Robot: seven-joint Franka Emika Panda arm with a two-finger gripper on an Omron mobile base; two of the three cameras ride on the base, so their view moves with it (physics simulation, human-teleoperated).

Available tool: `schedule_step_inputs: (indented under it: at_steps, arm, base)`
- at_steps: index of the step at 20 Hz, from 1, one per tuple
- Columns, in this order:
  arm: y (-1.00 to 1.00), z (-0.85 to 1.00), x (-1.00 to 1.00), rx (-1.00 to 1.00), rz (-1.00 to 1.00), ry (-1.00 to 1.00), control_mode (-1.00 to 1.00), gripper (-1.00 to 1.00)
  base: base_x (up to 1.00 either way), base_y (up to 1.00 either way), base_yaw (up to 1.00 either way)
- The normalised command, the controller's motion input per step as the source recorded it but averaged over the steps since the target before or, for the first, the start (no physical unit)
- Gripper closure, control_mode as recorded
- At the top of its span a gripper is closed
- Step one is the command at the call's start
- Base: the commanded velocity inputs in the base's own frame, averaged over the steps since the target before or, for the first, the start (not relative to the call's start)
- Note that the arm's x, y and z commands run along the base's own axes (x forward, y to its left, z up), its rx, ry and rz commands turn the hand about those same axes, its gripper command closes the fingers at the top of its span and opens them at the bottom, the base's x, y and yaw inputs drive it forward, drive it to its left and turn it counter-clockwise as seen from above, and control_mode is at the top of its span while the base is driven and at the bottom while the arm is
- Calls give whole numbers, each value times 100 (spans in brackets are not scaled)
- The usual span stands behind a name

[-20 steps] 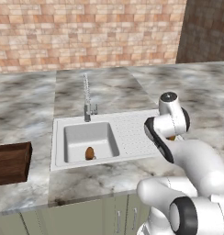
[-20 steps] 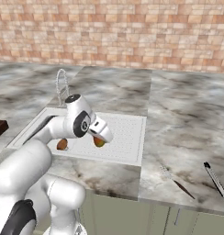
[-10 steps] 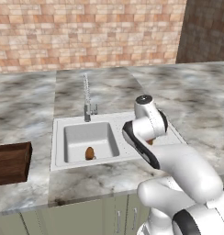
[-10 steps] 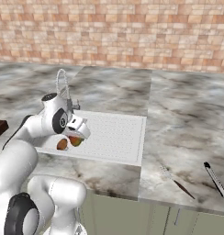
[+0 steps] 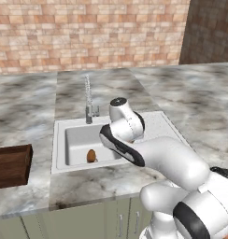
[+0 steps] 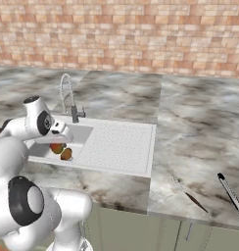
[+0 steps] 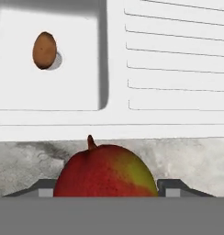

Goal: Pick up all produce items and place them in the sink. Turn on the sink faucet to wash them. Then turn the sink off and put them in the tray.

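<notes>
Carrying the second produce item to the white rectangular sink. Two-finger gripper clamped around the rounded red-and-yellow-green fruit, held above the marble counter edge just short of the sink's front rim. Brown oval item already lying in the square basin by the drain. Dark brown wooden tray off to the left; slim chrome faucet behind the basin. Next, probably: forward over the basin, lower, release clear of the brown oval.
</notes>
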Motion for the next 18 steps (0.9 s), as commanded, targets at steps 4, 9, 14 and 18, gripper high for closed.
schedule_step_inputs:
  at_steps: [4,9,14,18]
  arm:
    - [72,-1,40,0,9,6,-100,100]
    - [55,-25,52,-3,0,1,-100,100]
    - [24,-24,51,0,0,0,-100,100]
    - [5,-13,33,0,0,3,-100,100]
  base:
    - [0,0,0]
    - [0,0,0]
    - [0,0,0]
    - [0,0,0]
